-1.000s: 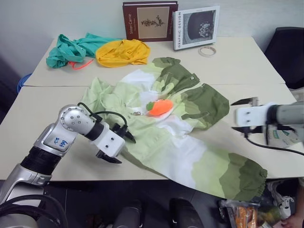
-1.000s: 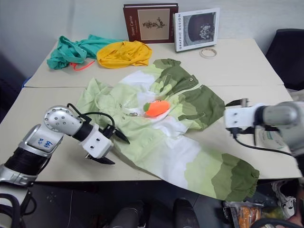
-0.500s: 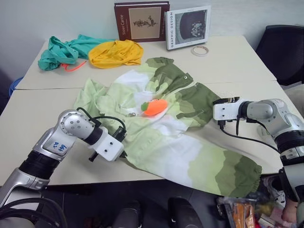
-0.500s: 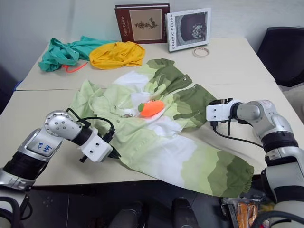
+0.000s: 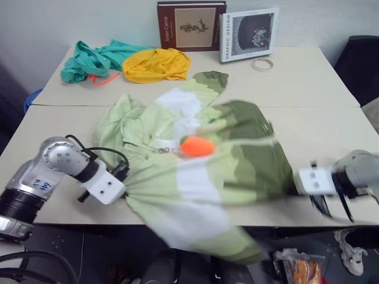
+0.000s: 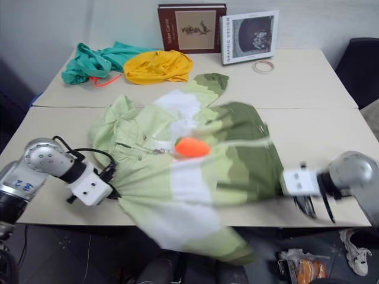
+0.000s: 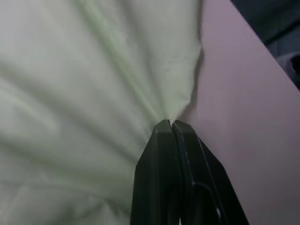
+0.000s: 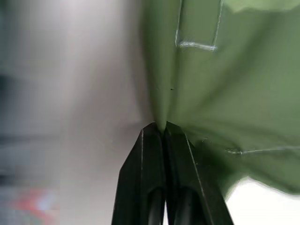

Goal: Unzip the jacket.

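Left gripper [image 7: 169,125] now pinched on the jacket [image 5: 195,177] near its pale shoulder, right gripper [image 8: 159,127] clamped on the olive edge. A second ago both stood open. The cloth stretches across the table [image 5: 308,83] (zipper not yet touched).

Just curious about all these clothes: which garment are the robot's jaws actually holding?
The big green-and-white jacket, pinched at both sides. The teal garment and yellow garment lie untouched at the table's back.

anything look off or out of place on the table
Yes, though not the orange carrot: it's a charm on the jacket's zipper pull. The jacket hangs off the table's near edge, pinched by the left gripper and right gripper.
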